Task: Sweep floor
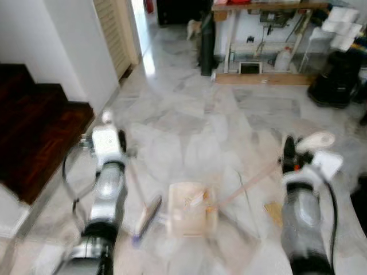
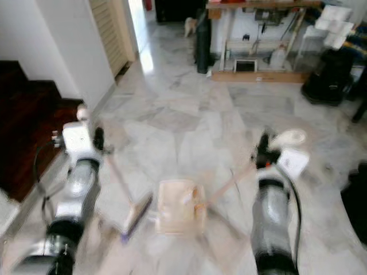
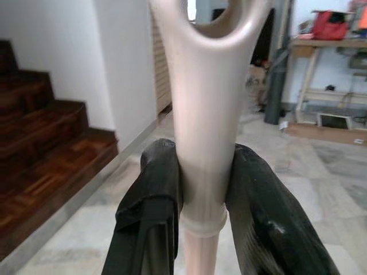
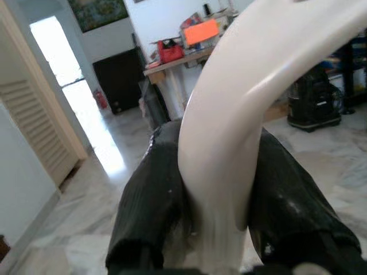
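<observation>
Motion blur smeared both eye views, so the broom head's (image 1: pixel 146 216) bristles and whatever lay in the one dustpan (image 1: pixel 189 209) could not be made out. The left gripper (image 3: pixel 200 197) had its jaws pinching the single broom handle (image 3: pixel 203 114), which ran from the jaws down and inward to the head on the marble floor (image 1: pixel 189 126). The right gripper (image 4: pixel 218 189) clamped the dustpan handle (image 4: pixel 241 114), slanting from its jaws down to the pan between the arms.
</observation>
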